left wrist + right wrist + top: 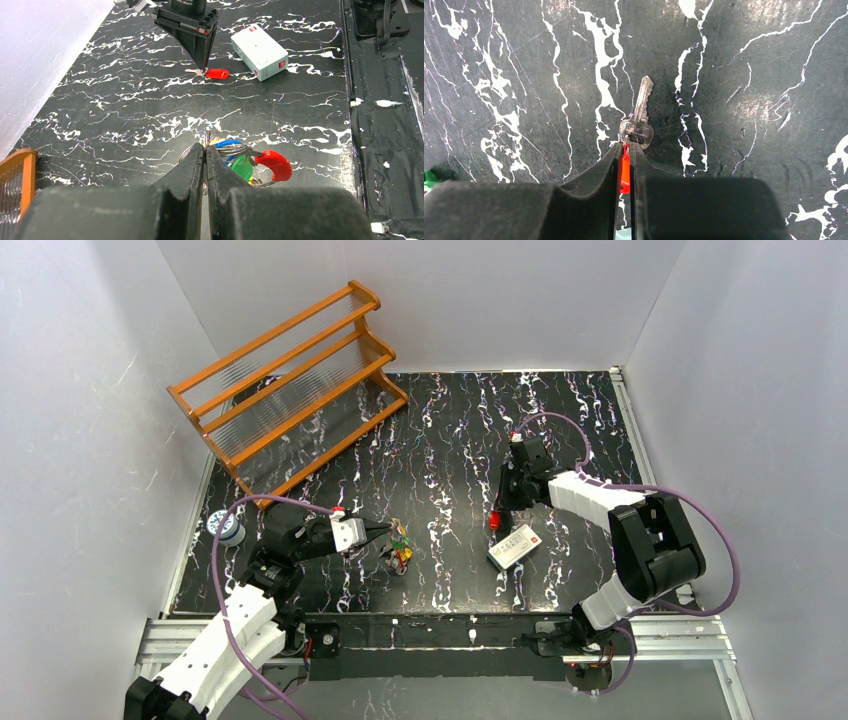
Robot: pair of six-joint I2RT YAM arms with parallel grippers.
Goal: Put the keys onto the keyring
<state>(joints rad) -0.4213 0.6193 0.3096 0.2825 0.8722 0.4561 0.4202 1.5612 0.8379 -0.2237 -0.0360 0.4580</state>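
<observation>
My left gripper (206, 148) is shut on the thin silver keyring (186, 154). Blue (227, 143), green (242, 169) and red (272, 164) keys bunch on the ring just right of the fingers; in the top view this bunch (402, 548) lies near the mat's front middle. A loose silver key (640, 112) with a red tag (625, 170) lies flat on the mat. My right gripper (627, 146) points down at the link between key and tag. Its jaws stand a narrow slit apart, the tag showing through. I cannot tell whether they pinch the link.
A white box with a red dot (514, 546) lies just in front of the right gripper (497, 514). An orange wooden rack (290, 390) stands at the back left. A small blue-and-white spool (228, 530) sits at the mat's left edge. White walls enclose the black marbled mat (440, 430).
</observation>
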